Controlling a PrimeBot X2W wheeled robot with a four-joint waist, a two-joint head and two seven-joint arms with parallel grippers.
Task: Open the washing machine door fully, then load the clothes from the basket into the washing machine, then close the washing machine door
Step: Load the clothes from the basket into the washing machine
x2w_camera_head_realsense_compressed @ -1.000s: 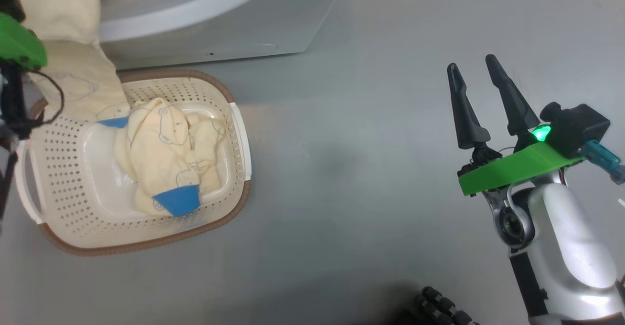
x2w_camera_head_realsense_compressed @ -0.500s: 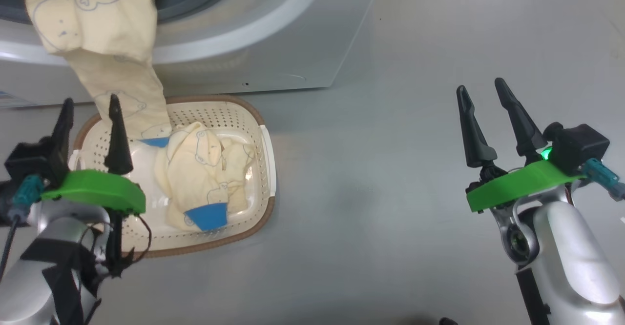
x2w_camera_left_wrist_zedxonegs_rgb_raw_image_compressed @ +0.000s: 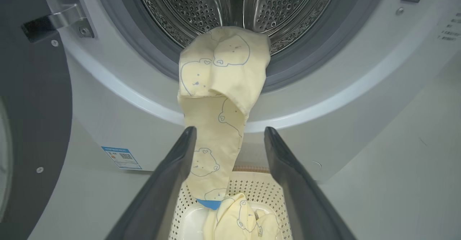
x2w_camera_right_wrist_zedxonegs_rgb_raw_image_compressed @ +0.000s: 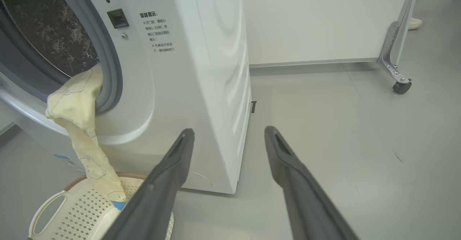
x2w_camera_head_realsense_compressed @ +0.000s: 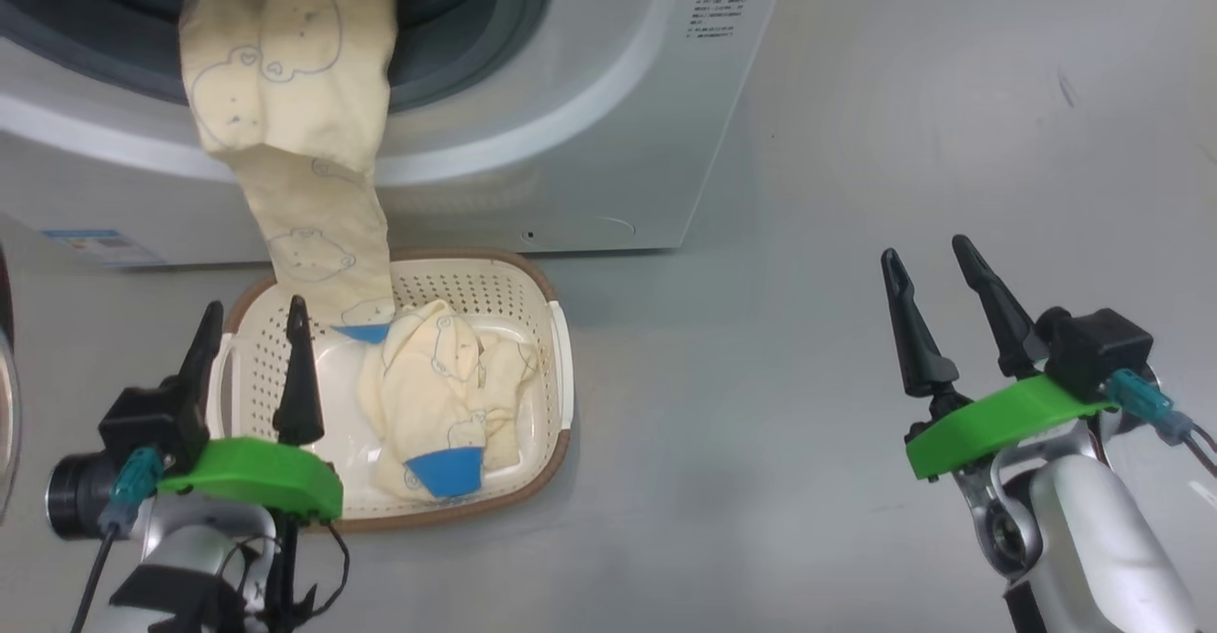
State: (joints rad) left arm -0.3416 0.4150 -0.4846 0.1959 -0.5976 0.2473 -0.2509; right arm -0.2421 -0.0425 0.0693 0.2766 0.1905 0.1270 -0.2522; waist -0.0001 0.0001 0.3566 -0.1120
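The left gripper (x2w_camera_head_realsense_compressed: 256,302) has drawn back from the washing machine (x2w_camera_head_realsense_compressed: 608,139) to the near-left side of the basket (x2w_camera_head_realsense_compressed: 475,286), jaws released and empty. Our head has also lifted, so the shift of the picture is the camera's doing.

One garment (x2w_camera_head_realsense_compressed: 285,110) is left half loaded: its top lies at the mouth of the drum (x2w_camera_left_wrist_zedxonegs_rgb_raw_image_compressed: 234,2) and its blue cuff (x2w_camera_head_realsense_compressed: 366,333) hangs down to the basket. We judge it must be pushed in, or the washing machine door (x2w_camera_left_wrist_zedxonegs_rgb_raw_image_compressed: 32,88), open at the left, cannot shut. The other clothes (x2w_camera_head_realsense_compressed: 437,386) lie in the basket.

The right gripper (x2w_camera_head_realsense_compressed: 922,246) hovers with jaws released, well apart at the right.

Chinese lines (x2w_camera_right_wrist_zedxonegs_rgb_raw_image_compressed: 157,31) stand beside the opening — too small for us to read — and a blue sticker (x2w_camera_left_wrist_zedxonegs_rgb_raw_image_compressed: 121,157) with a QR code sits low at the left. No brand is readable.
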